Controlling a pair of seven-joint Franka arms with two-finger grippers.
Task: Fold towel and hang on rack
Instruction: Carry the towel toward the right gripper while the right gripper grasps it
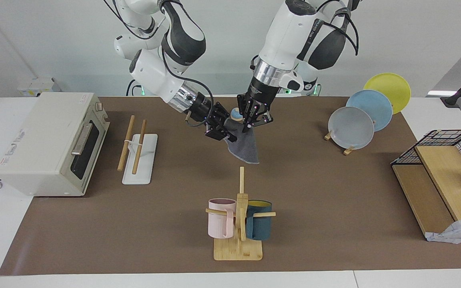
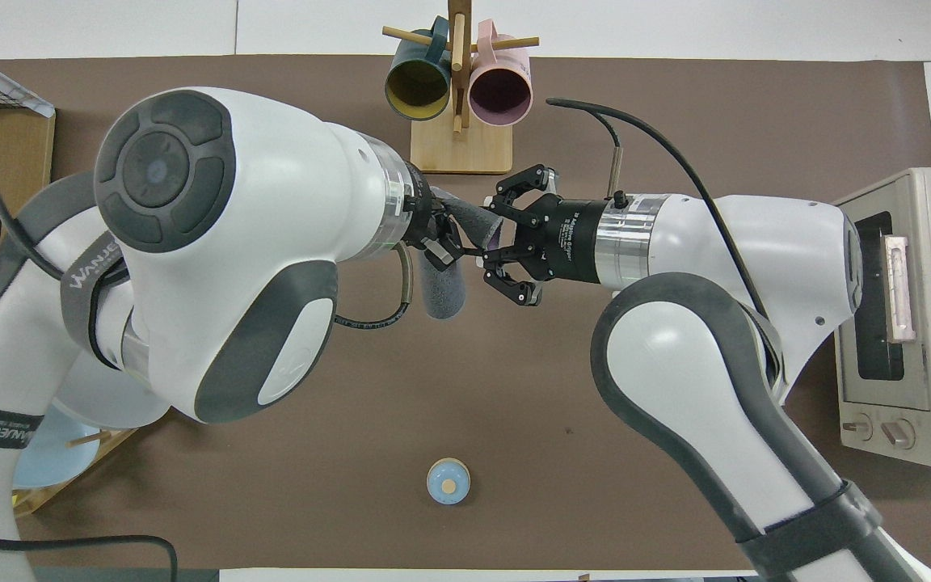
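The towel (image 1: 246, 150) hangs dark grey face out above the brown mat, held up by its top. My left gripper (image 1: 250, 125) is shut on that top edge, over the middle of the table. In the overhead view the towel (image 2: 443, 291) droops below the left gripper (image 2: 448, 246), with a purple sliver showing. My right gripper (image 1: 226, 136) reaches in slanting downward and sits at the towel's side edge, close to the left gripper; seen from overhead, the right gripper (image 2: 488, 242) is right against the cloth. The rack (image 1: 138, 154) lies on the mat beside the toaster oven.
A toaster oven (image 1: 50, 140) stands at the right arm's end. A mug tree (image 1: 238, 224) with two mugs stands farther from the robots than the towel. A small blue-topped object (image 1: 236, 115) sits near the robots. Plates on a stand (image 1: 358, 120) and a wire-and-wood shelf (image 1: 442, 168) fill the left arm's end.
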